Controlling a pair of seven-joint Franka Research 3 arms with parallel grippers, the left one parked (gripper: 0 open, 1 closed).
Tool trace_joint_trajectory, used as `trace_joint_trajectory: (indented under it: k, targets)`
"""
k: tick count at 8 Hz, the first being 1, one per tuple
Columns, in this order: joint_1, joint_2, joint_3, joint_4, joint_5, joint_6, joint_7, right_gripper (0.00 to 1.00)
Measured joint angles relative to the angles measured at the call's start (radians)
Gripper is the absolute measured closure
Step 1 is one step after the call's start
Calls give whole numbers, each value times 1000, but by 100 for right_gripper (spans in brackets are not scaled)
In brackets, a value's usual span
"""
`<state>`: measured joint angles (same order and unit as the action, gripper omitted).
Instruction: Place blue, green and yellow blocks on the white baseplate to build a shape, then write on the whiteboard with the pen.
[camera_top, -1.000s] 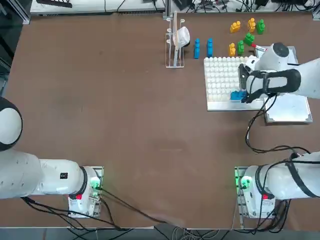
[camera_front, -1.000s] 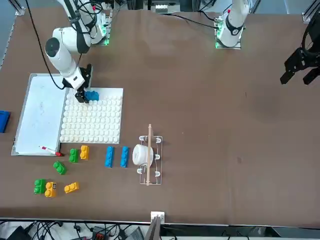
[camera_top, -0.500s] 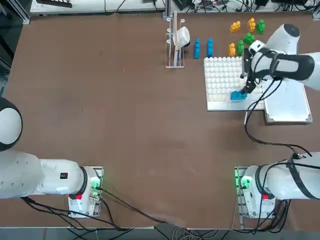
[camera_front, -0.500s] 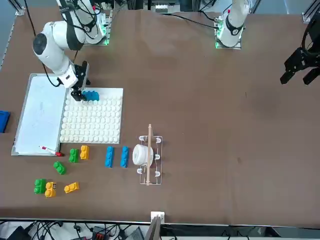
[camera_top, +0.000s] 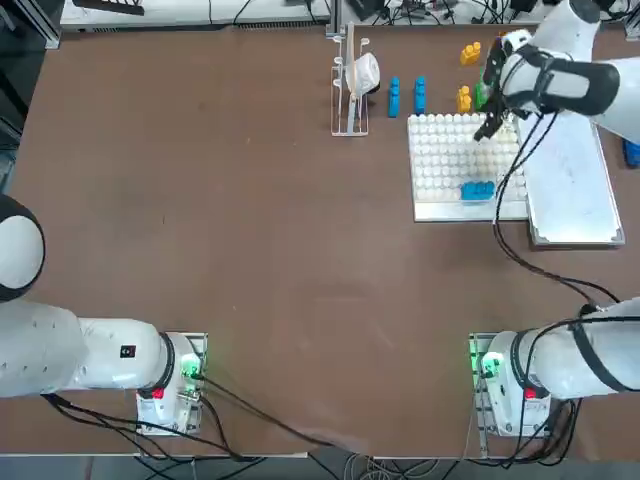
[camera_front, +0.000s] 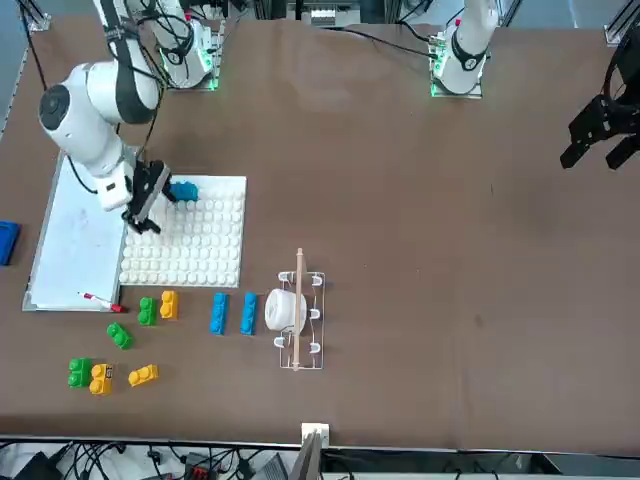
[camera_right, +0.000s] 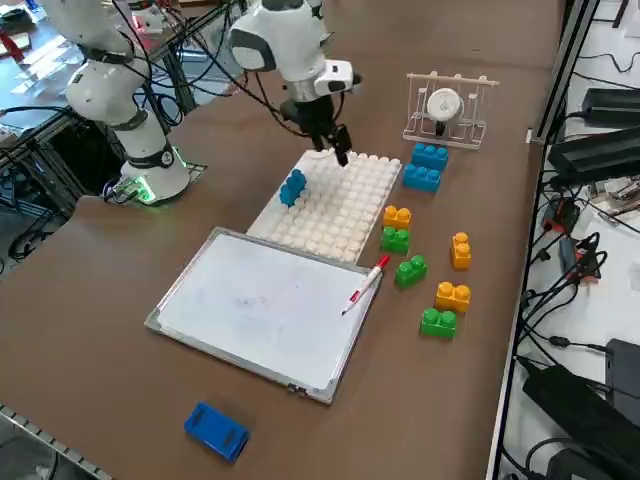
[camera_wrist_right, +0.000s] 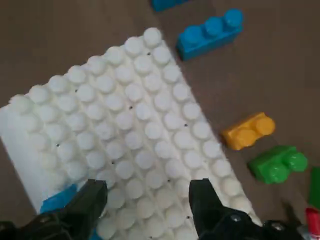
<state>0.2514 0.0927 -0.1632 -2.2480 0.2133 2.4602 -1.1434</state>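
Note:
The white baseplate (camera_top: 450, 160) carries one blue block (camera_top: 477, 190) near its edge closest to the robot, also visible as the blue block (camera_right: 293, 187). My right gripper (camera_top: 487, 128) hovers above the plate's far side by the whiteboard (camera_top: 578, 185), open with nothing between its fingers (camera_wrist_right: 90, 202). In the front view the gripper (camera_front: 145, 215) hangs over the plate (camera_front: 200, 250) a little way from the blue block (camera_front: 183, 190). Loose blue blocks (camera_front: 218, 313), green blocks (camera_front: 147, 310) and yellow blocks (camera_front: 169, 304) lie beyond the plate. The pen (camera_right: 366, 283) rests on the whiteboard's (camera_right: 260, 305) far corner.
A small wire rack (camera_top: 350, 80) holding a white object stands left of the loose blocks. A chunky blue oblong (camera_right: 216, 430) lies on the table beyond the whiteboard's outer side. More green and yellow blocks (camera_front: 100, 378) sit near the table's far edge.
My right gripper has lifted away from the blue block and travelled across the plate toward the loose blocks. The blue block stays seated on the plate.

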Motion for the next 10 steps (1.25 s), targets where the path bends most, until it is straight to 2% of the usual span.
trace_joint_trajectory:
  k: [2, 5, 7, 10]
  targets:
    - [0, 151, 0, 176, 7, 0, 109, 0]
    - [-3, 339, 0, 393, 18, 1, 402, 0]
    - [-5, 420, -1, 464, 19, 9, 594, 0]
    - [-20, 502, -4, 480, 20, 37, 774, 0]
